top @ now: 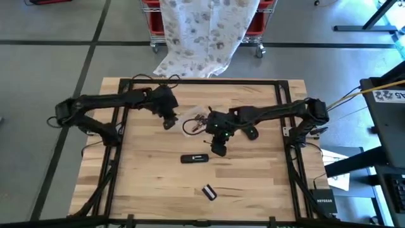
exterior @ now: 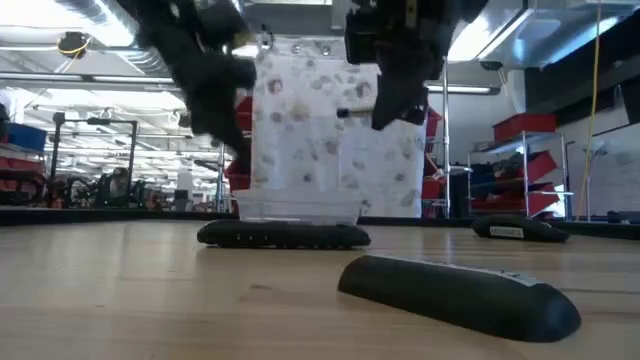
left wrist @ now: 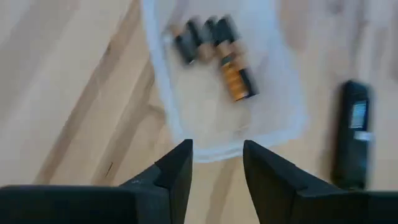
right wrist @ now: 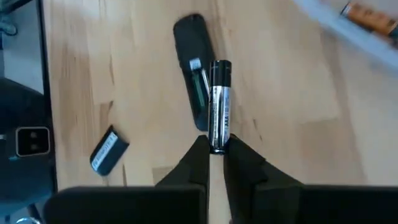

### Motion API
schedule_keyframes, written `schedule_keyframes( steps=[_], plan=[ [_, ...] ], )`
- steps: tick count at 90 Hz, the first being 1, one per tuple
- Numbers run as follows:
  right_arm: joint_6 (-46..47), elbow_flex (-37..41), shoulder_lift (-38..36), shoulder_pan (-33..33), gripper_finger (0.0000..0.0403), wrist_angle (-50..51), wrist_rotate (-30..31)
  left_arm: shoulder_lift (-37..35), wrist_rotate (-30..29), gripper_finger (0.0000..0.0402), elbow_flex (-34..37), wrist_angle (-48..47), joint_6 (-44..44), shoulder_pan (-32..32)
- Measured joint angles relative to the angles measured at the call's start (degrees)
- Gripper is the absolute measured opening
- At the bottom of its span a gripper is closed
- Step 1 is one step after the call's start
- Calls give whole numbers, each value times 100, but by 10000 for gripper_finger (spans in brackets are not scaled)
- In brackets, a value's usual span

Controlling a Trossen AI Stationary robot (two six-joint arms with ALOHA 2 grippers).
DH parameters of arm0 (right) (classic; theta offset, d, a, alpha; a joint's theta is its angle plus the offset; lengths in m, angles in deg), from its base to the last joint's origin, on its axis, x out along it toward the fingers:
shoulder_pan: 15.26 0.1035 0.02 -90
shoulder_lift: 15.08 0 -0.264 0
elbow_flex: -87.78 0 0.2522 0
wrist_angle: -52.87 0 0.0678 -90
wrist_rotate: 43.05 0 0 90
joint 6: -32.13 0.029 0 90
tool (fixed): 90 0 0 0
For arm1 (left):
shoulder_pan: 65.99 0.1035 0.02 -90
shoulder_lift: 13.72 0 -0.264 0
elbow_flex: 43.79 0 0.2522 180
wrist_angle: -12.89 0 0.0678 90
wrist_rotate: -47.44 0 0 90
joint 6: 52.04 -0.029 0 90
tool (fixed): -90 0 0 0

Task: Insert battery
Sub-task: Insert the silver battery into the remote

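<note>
A black remote [top: 195, 158] lies flat on the table, its battery bay open [right wrist: 198, 81]. Its loose cover [top: 209, 192] lies nearer the front edge. My right gripper [right wrist: 216, 155] hangs just above and beside the remote, shut on a black-and-silver AAA battery [right wrist: 219, 102]. In the low view the battery [exterior: 350, 112] sticks out sideways from the gripper. My left gripper [left wrist: 217, 155] hovers open over the near rim of a clear plastic container [left wrist: 230, 93] that holds several batteries [left wrist: 236, 78]; nothing is between its fingers. My right gripper pinches the battery by one end [right wrist: 216, 144] between its two fingertips. The rest of the battery juts out forward in line with the fingers. It is lifted clear of the table, roughly level, with its free end beside the remote's open bay.
The clear container [top: 196, 120] sits at the table's middle, between the two grippers. A dark flat object [exterior: 520, 230] lies at the right in the low view. Black frame rails [top: 288, 145] run along the table's sides. Bare wood lies near the front edge.
</note>
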Motion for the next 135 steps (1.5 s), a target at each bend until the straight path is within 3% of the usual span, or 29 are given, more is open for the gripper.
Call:
schedule_keyframes(
  steps=[14,25,40,58,92,135],
  plan=[
    [-75,7,2,0,4,-279,4,-741,210,116,-4,286,459,-667],
    [-174,7,2,0,4,-659,50,-832,-118,116,-4,522,1069,-1399],
    [-311,7,115,64,4,-931,189,-421,-529,116,-4,1351,2291,-2311],
    [-422,7,251,280,4,-963,306,294,-1231,116,-2,2365,2858,-3102],
    [-457,7,253,522,3,-1113,444,908,-1947,115,-4,3023,2450,-3384],
    [-449,7,253,528,2,-1392,403,950,-1980,115,0,2887,1806,-3377]
  ],
)
